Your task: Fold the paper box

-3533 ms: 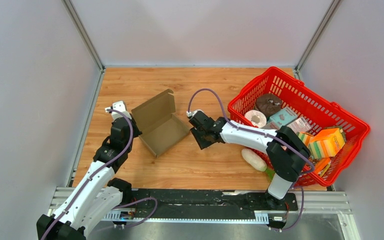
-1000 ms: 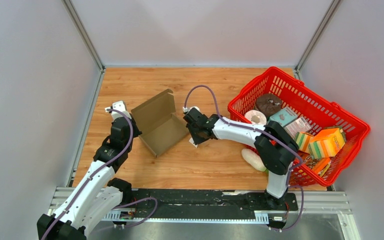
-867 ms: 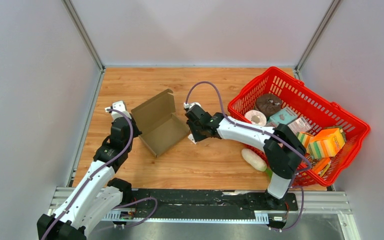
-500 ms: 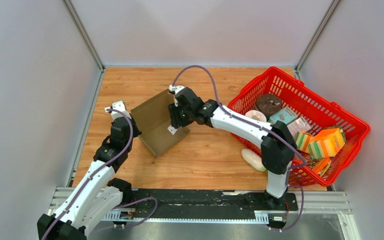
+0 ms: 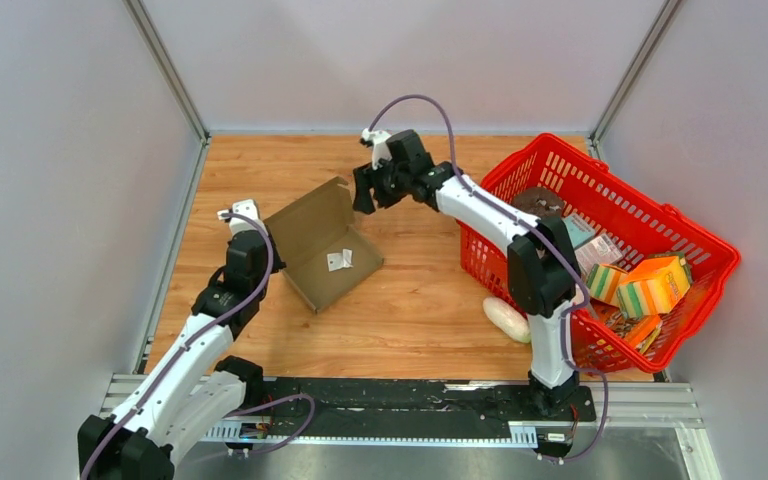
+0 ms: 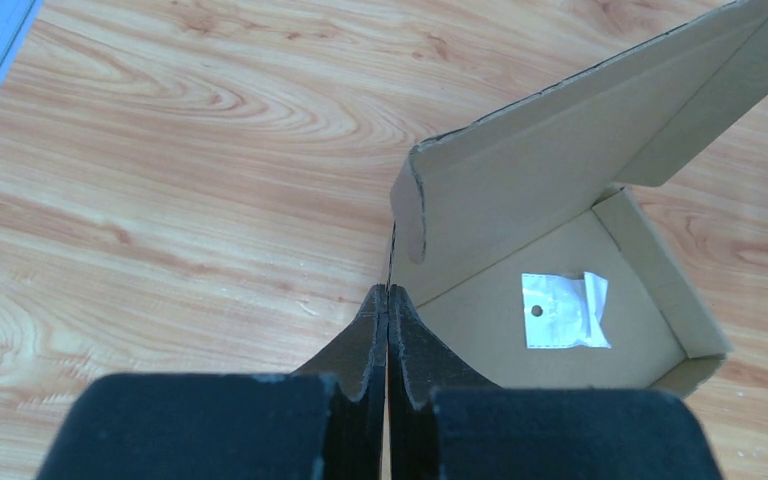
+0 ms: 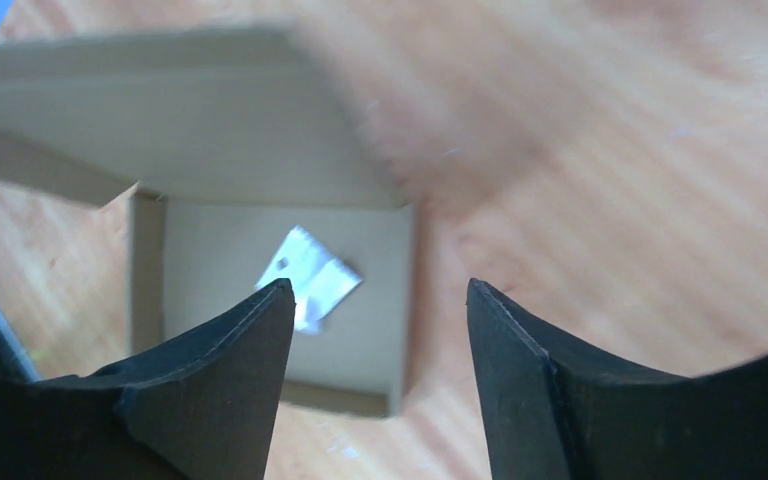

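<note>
Retreated right fingers (image 7: pixel 215 390) frame a blurred paper box (image 7: pixel 180 110).

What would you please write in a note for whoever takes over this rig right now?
Left gripper: shut, apparently pinching the left side of the paper box's lid.
Right gripper: open and empty, hovering past the box's far side.
Box: tray formed, lid standing open, white packet lying inside.
Done: walls up, packet in.
Left: fold the lid down and tuck it shut.
</note>
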`<state>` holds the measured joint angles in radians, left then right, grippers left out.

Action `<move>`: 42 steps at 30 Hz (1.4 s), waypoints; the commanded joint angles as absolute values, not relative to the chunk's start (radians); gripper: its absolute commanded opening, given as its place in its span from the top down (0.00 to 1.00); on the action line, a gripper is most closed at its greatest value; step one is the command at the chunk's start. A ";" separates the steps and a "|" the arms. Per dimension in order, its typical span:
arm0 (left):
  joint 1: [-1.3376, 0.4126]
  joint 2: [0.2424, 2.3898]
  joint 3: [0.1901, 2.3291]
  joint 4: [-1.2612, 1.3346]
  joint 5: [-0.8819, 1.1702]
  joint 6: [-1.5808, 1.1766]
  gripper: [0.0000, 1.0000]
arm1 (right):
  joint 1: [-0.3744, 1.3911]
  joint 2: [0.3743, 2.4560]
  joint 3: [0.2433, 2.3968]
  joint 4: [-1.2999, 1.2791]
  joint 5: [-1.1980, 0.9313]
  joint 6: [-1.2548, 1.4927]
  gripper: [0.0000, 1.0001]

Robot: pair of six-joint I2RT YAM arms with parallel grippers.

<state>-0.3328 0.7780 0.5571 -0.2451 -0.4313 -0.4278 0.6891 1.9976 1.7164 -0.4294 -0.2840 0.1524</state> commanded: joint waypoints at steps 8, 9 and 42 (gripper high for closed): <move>-0.328 0.821 0.574 -0.175 -0.420 -0.276 1.00 | 0.617 2.146 1.844 -0.228 -0.478 -0.118 0.46; -0.328 0.824 0.575 -0.173 -0.414 -0.272 1.00 | 0.617 2.146 1.838 -0.207 -0.509 -0.115 0.46; -0.348 1.215 0.671 0.219 -0.583 -0.489 1.00 | 0.724 1.876 1.393 0.317 0.142 0.104 1.00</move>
